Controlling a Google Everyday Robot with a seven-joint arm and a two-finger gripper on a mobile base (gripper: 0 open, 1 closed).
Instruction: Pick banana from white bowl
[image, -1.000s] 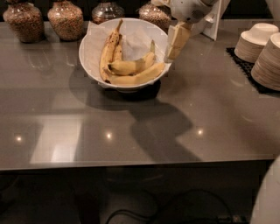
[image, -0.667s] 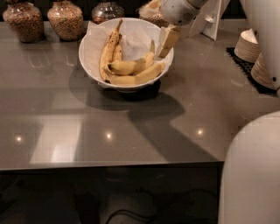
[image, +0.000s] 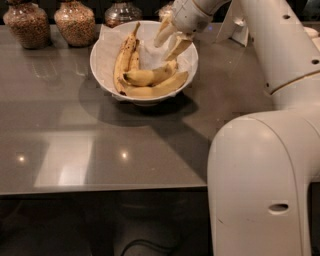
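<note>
My white arm (image: 265, 165) fills the right side, beside the grey counter (image: 65, 145). Toward the counter's back sits the white bowl (image: 96, 62), paper-lined. The banana (image: 150, 76) lies across its middle, another yellow one just in front, speckled bananas (image: 125, 55) along the left. My pincer (image: 170, 42) hangs over the bowl's right rear, fingers spread apart and gripping nothing, just above the banana's right end. Jars (image: 75, 22) stand behind.

The cream gripper (image: 171, 44) hangs over the white bowl (image: 98, 62) lined with white paper (image: 106, 42). The banana (image: 150, 76) is clean yellow; the long bananas (image: 121, 62) beside it are brown-speckled. The worktop (image: 75, 145) is glossy grey.
</note>
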